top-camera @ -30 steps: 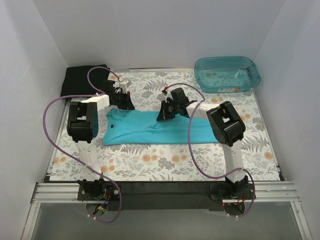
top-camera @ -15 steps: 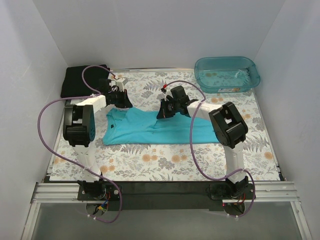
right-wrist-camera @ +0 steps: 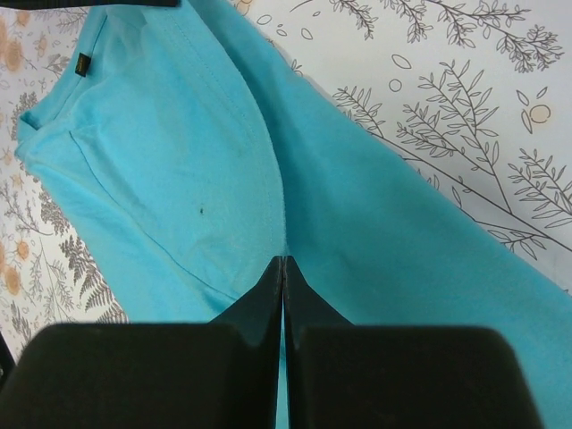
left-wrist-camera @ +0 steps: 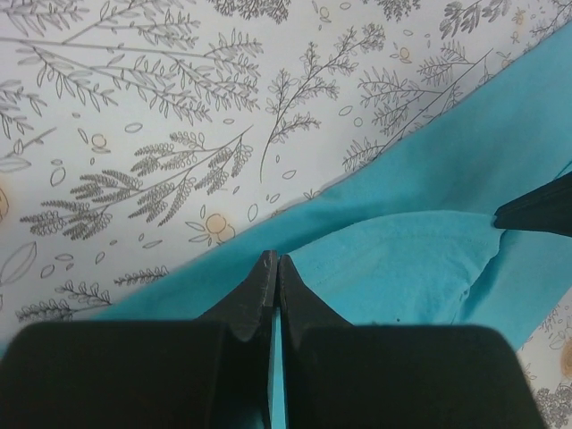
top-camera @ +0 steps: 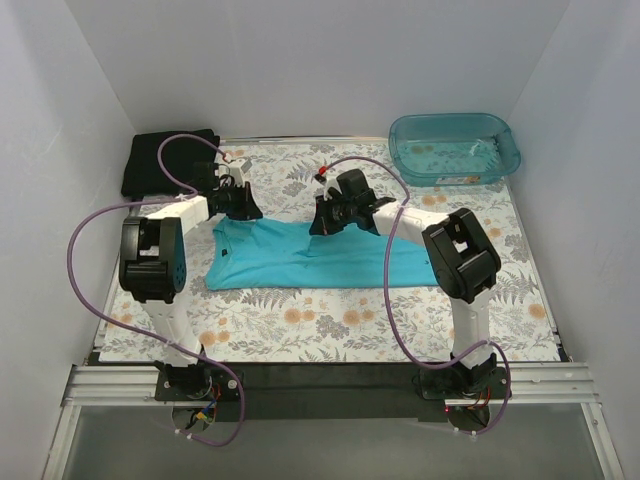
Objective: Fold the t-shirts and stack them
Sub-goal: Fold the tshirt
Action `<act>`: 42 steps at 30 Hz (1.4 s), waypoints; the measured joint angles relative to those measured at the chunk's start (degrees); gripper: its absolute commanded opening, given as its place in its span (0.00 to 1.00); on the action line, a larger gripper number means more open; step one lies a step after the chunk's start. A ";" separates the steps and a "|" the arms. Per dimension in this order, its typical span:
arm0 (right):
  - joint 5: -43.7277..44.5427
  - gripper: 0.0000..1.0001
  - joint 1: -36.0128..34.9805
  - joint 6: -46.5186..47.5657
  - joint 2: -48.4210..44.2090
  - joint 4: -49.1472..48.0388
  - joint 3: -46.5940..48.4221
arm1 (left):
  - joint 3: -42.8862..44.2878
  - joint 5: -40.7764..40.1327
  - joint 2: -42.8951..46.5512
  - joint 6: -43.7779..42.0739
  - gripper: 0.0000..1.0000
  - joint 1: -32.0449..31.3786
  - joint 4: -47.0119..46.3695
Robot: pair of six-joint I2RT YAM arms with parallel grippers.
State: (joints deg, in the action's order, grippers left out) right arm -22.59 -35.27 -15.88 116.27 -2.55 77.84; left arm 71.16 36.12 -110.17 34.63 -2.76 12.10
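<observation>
Along the near edge of the floral-print bench (top-camera: 300,325) the two arms stand bolted side by side, both reaching away from me. Past a bare strip of the leaf pattern lies the turquoise t-shirt (top-camera: 300,262), flat on the bench as a long band running left to right, with a small dark label near its left end.

At the band's far left corner sits the left end effector (left-wrist-camera: 273,261). Its dark fingers are clenched tip to tip, right where a folded upper layer of the cloth ends, and they appear to pinch that edge. Near the middle of the far edge, the right end effector (right-wrist-camera: 282,261) is likewise clenched on the cloth (a crease runs away from its tips across the fabric).

Farther back, in the far left corner, the black t-shirt (top-camera: 155,160) lies in a low bundle, well apart from the turquoise one. In the far right corner stands a translucent teal tub (top-camera: 402,150).
</observation>
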 measured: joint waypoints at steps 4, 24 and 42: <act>0.87 0.01 -0.98 1.49 -0.74 1.16 -0.02 | -2.25 -1.27 1.40 0.55 0.00 0.04 -0.09; 1.03 0.01 -3.28 6.99 -4.48 2.62 -3.87 | -10.45 -6.21 9.16 2.47 0.00 0.42 -1.42; -2.67 0.01 -5.66 7.37 -4.59 2.64 -4.79 | -16.76 -11.30 17.00 7.78 0.00 0.42 -2.86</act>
State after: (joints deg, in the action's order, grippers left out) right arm -25.26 -40.93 -8.51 111.68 0.10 73.06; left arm 54.39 24.82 -93.17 42.41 -2.35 9.23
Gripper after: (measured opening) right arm 0.018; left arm 0.018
